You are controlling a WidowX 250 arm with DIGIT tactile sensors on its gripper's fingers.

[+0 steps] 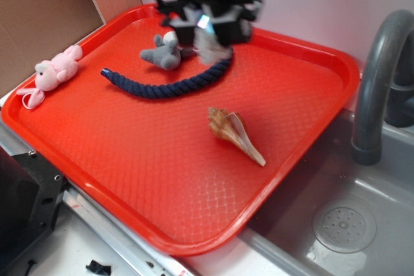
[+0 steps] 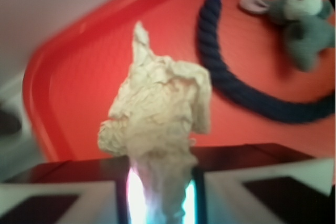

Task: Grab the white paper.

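Gripper [image 2: 160,192] pinching white paper [image 2: 157,119] — we're holding it clear above red tray [image 1: 310,63], wad sticking out past jaws, over navy rope [image 1: 168,85] — grab looking secure.

The arm reaches in from the far side of the exterior view and shows there as a dark, motion-blurred mass; its links and joints cannot be told apart. The gripper [image 1: 208,38] hangs below this mass, pointing downward. A small bright patch shows on its near face. In the wrist view the gripper [image 2: 160,192] fills the bottom edge. Both fingers [image 2: 68,198] appear as black blocks with pale inner faces, one on each side of the centre line. The jaws stand close together, clamped on the paper [image 2: 157,119], which projects upward and outward from between them.
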